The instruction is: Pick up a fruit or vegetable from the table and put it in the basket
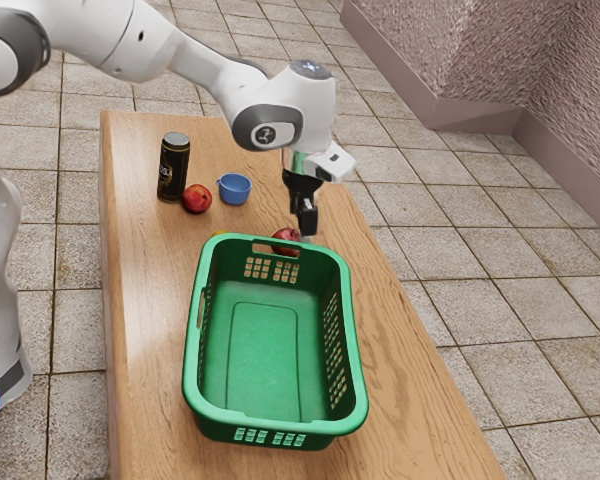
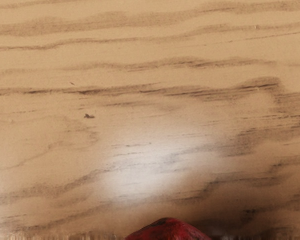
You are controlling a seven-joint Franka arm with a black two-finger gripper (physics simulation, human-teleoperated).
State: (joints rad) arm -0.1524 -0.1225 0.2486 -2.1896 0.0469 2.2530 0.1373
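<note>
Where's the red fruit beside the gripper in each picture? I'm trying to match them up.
Exterior view: the red fruit is above centre, partly hidden behind the upper rim of the green basket, close to the gripper.
Wrist view: at the bottom edge, right of centre, mostly cut off.
Shared landmark: the wood-grained table.

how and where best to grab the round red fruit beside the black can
From above, I'd grip the round red fruit across its widest part, on the flanks facing neither the black cylindrical can nor the blue cup: its top is uncovered, its sides bulge, and both stand close.
</note>
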